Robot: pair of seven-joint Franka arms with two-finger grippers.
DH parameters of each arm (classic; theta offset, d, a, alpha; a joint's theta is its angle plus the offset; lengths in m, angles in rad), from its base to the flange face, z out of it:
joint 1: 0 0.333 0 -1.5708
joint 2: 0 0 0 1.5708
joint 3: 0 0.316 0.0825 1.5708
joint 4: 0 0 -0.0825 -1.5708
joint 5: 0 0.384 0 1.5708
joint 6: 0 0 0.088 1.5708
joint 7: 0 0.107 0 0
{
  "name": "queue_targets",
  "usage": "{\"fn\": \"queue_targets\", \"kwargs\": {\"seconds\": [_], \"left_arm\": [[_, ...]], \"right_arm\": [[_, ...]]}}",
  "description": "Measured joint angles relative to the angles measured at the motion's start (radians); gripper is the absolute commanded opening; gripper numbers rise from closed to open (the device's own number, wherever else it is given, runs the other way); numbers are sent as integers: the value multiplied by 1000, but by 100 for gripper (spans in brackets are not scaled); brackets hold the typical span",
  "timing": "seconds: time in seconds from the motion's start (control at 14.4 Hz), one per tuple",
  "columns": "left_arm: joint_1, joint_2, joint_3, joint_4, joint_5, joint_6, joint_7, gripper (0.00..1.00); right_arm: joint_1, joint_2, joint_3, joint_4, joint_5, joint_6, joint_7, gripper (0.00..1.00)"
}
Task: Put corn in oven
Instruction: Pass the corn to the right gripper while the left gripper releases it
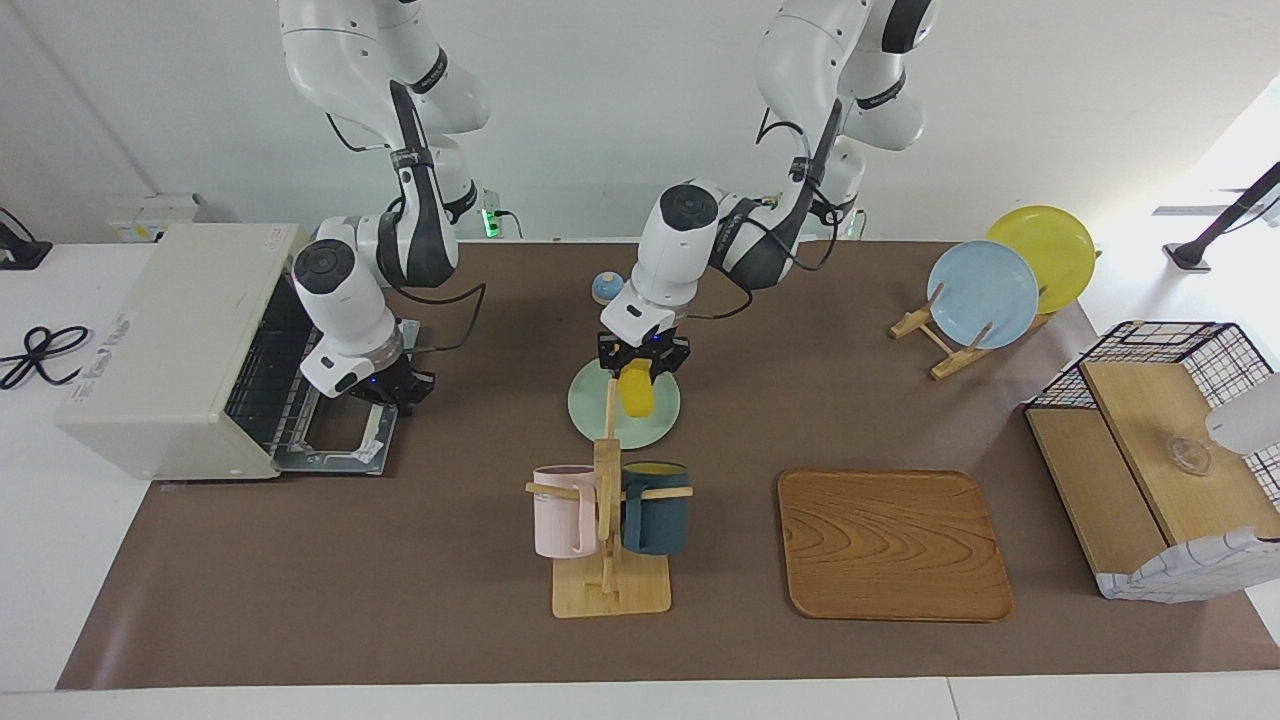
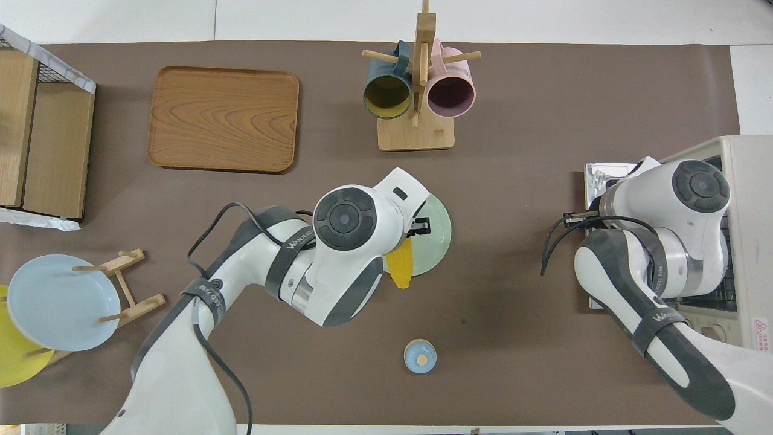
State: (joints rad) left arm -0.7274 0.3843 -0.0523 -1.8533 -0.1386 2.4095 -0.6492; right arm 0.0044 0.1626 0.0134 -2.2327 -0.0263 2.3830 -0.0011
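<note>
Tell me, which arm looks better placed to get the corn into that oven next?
The left one. The left gripper is shut on the corn, in the air over the green plate. The right gripper is at the oven's lowered door, which lies open.

This is a robotics lab set up as a mock kitchen. Two white arms are bolted at the edge of a long table covered in plain brown matting (image 1: 400, 600), with bare white walls and loose black cables (image 1: 40, 350) around it. The props are household ones: a boxy cream-white toaster oven (image 1: 170, 350) with its door down beside the right gripper (image 1: 385, 390), a pale green round plate (image 1: 600, 410) under the left gripper (image 1: 640, 360), a wooden mug tree (image 1: 608, 520) and a wooden serving tray (image 1: 890, 545).
</note>
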Motion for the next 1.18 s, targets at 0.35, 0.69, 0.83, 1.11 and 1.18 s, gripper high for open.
{"fn": "queue_targets", "kwargs": {"seconds": [0.35, 0.69, 0.83, 1.11, 1.18], "left_arm": [[-8, 23, 5, 1, 1, 28, 0, 100], [-25, 23, 8, -4, 10, 25, 0, 100], [-21, 12, 21, -2, 12, 0, 2, 100], [102, -129, 39, 25, 16, -211, 120, 100], [151, -174, 41, 40, 16, -288, 162, 100]], "right_arm": [[-20, 5, 27, 7, 4, 16, 45, 0], [-26, 7, 138, 102, 3, -88, 182, 0], [-27, 5, 175, 160, 3, -169, 229, 15], [-22, 2, 299, 263, -2, -259, 409, 40], [-5, 2, 319, 282, -2, -263, 438, 40]]}}
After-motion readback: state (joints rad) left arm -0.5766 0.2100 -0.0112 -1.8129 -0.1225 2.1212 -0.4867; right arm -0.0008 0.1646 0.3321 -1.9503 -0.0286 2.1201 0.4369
